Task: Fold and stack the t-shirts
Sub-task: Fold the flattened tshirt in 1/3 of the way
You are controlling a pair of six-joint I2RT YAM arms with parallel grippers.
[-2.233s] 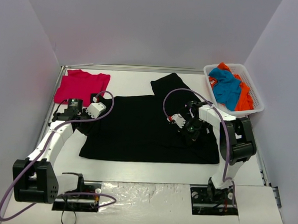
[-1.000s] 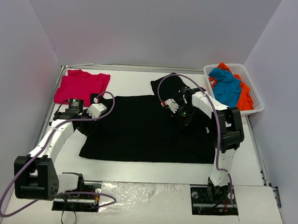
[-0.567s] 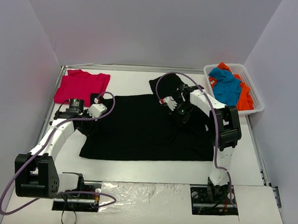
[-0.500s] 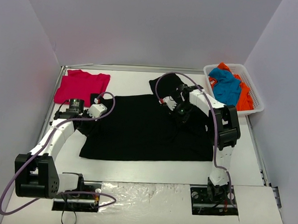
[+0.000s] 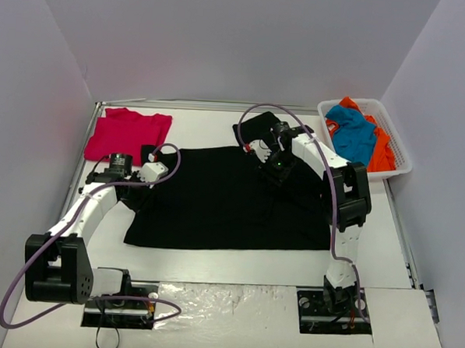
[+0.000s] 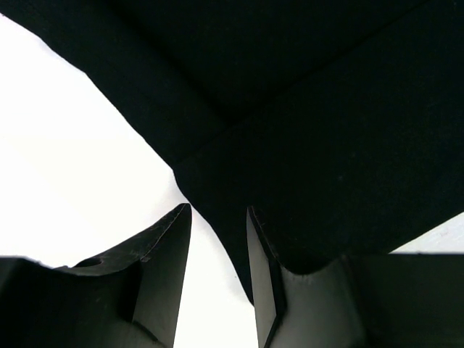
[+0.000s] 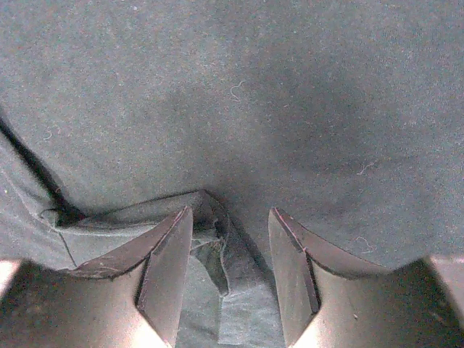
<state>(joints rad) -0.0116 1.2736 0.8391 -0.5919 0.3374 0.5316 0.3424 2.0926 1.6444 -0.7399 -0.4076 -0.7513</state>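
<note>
Now the big black t-shirt (image 5: 215, 204) lies spread out flat in the middle of the white table (image 5: 212, 122); the red t-shirt (image 5: 128, 133) lies flat at the far left corner, just beside the black one; the blue t-shirt (image 5: 353, 133) and the orange t-shirt (image 5: 383, 155) are bunched up together in the white basket (image 5: 377, 174) at the far right.

The left gripper (image 6: 217, 232) is down at the left edge of the black t-shirt; its two fingers (image 6: 163, 254) stand apart, and a thin corner of black cloth pokes into the gap next to the right-hand finger; white table shows through the gap too, so it is not pinching.

The right gripper (image 7: 230, 217) is low over the far right part of the black t-shirt; its fingers (image 7: 293, 268) stand apart as well, with a small crumpled fold of cloth lying loose between them.
</note>
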